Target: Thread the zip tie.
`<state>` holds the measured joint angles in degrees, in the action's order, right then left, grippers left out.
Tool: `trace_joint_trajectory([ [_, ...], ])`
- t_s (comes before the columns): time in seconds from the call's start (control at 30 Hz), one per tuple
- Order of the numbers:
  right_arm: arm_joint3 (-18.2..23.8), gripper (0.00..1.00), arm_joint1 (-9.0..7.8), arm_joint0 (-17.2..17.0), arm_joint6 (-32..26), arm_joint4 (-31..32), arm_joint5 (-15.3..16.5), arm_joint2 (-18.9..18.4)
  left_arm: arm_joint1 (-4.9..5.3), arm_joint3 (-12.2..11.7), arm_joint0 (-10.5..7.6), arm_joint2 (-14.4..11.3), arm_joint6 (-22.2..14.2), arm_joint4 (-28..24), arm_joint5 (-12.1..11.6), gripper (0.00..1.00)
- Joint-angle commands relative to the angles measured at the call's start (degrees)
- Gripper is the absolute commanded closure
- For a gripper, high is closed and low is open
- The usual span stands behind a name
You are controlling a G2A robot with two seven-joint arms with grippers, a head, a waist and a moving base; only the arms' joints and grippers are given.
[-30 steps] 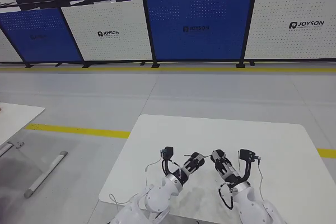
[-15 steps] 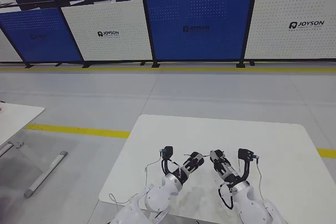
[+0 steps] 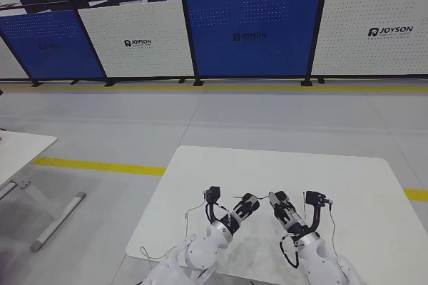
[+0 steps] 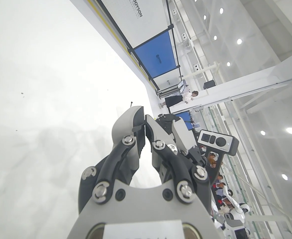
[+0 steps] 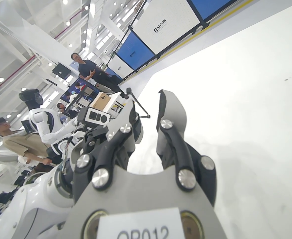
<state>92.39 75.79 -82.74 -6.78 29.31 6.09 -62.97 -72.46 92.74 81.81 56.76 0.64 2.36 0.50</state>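
Left jaws pinched on zip tie [image 4: 137, 128]; right jaws apart, holding nothing, just beside; both well above counter [image 3: 342, 178] near edge.

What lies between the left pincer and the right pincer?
A thin black zip tie, clamped in the shut left pincer, reaches toward the open right pincer over bare table; the right wrist view shows it.

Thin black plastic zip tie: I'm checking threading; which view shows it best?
Right wrist view: the black zip tie shows along its length. The left wrist view shows a bit pinched in the left gripper; top view, too small.
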Motion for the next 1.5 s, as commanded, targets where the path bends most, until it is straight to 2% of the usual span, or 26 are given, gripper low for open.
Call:
trace_joint_trajectory([
  [0.0,0.0,1.00,0.01,0.0,0.1,0.0,0.1,-0.1,-0.03,0.1,0.02,0.0,-0.1,0.0,0.0,1.00],
  [0.63,0.0,1.00,0.19,0.6,-1.1,2.3,-0.3,0.7,-0.07,0.6,0.43,0.8,-1.5,0.1,-0.8,1.00],
  [0.73,0.0,1.00,0.22,0.6,-1.1,2.2,0.2,0.7,-0.07,0.8,0.63,1.0,-1.7,-0.2,-1.1,1.00],
  [0.9,0.5,1.00,0.19,-0.3,0.9,1.0,2.7,0.0,-0.05,0.9,0.89,1.2,-2.0,-0.2,-1.4,1.00],
  [1.27,0.1,1.00,0.22,-0.1,-0.9,1.8,2.0,0.3,-0.11,1.3,1.42,1.1,-2.3,-0.1,-2.0,1.00],
  [1.47,0.2,1.00,0.14,-0.6,-0.5,0.6,3.9,-0.3,-0.14,1.4,1.65,1.0,-2.3,0.0,-2.3,1.00],
])
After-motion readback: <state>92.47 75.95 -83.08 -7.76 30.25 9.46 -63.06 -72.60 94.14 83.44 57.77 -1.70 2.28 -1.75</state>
